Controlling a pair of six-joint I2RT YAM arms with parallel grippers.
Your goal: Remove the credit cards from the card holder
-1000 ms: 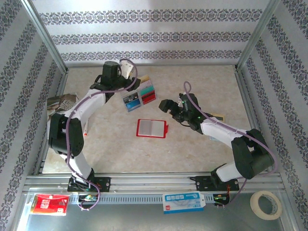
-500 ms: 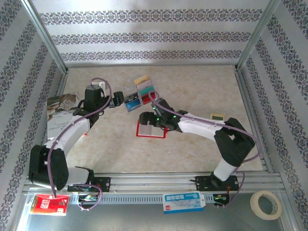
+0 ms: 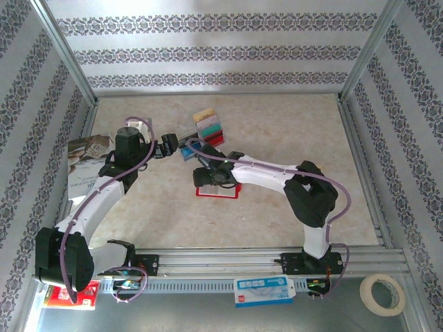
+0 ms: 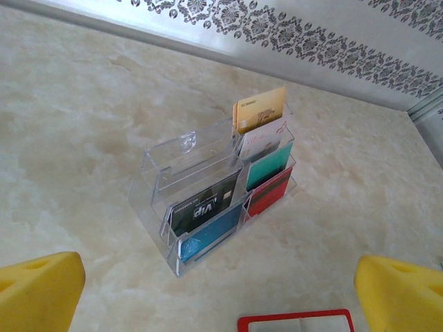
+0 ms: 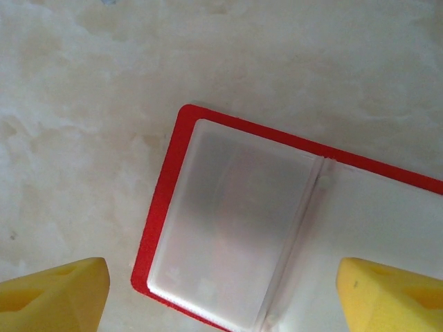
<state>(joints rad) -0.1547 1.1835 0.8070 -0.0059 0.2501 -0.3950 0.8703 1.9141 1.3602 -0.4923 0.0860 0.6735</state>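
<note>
The red card holder (image 3: 220, 194) lay open and flat near the middle of the marble-patterned bench (image 3: 277, 131), its pale clear pockets facing up. The right pincer (image 3: 205, 176) hung directly over its left half. In the right wrist view the pincer (image 5: 221, 297) stood with its yellow fingertips (image 5: 52, 294) wide apart and nothing clamped between them. They framed the holder (image 5: 228, 228) and its central fold. Whether anything sat inside the frosted pockets could not be told.

Just behind the holder, the credit cards (image 3: 208, 130) stood upright in a tiered clear rack (image 4: 173, 162). A tan card (image 4: 259, 109) was at the back, with teal (image 4: 268, 164) and red (image 4: 268, 195) ones below it. On the neighbouring side were a dark card (image 4: 204, 207) and a blue one (image 4: 208, 236).

The left pincer (image 3: 168, 146) was beside the rack's left end. In its own wrist view it (image 4: 220, 294) was also spread wide, gripping nothing, and pointed towards the rack. A strip of the holder's red edge (image 4: 294, 321) showed at the bottom of that view.

A printed magazine (image 3: 86, 162) lay at the bench's left edge. A tape roll (image 3: 383, 294) rested on the metal ledge at the near right.
</note>
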